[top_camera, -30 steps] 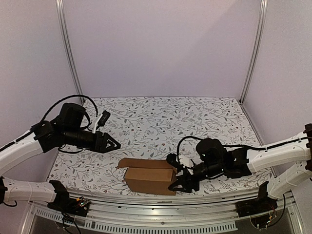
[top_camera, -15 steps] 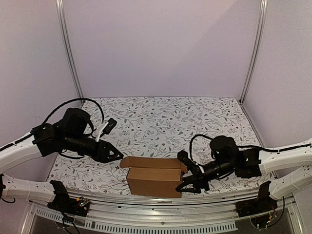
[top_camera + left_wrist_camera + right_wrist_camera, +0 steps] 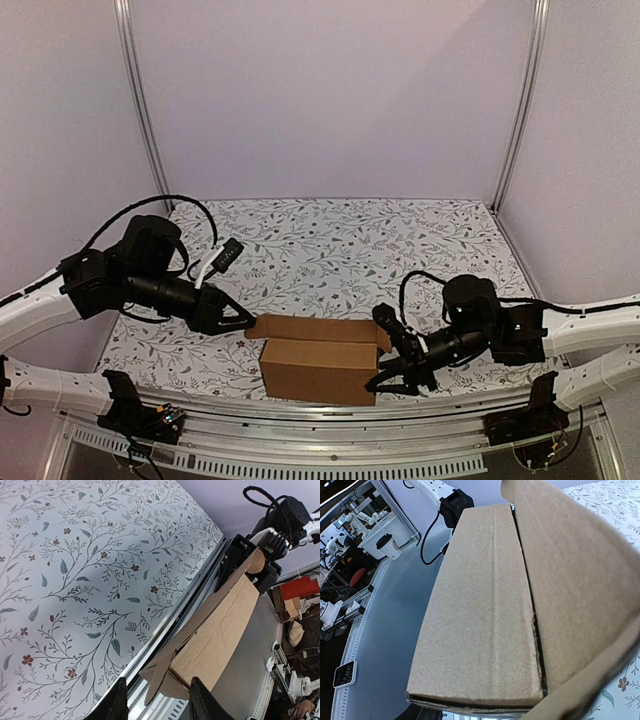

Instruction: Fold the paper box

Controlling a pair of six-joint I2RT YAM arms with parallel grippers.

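Paper box (image 3: 318,368) was held up above the table (image 3: 330,250), a gripper at each end.
Just off the box's left end, the left gripper (image 3: 238,318) had its fingers parted and empty, facing a loose flap. At the box's right end, the right gripper (image 3: 378,350) was spread wide across that end, gripping it.

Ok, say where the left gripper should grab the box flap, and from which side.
Probably the flap, at its free left edge, from the left: it's thin card lifted off the box, and the open left gripper points at it.
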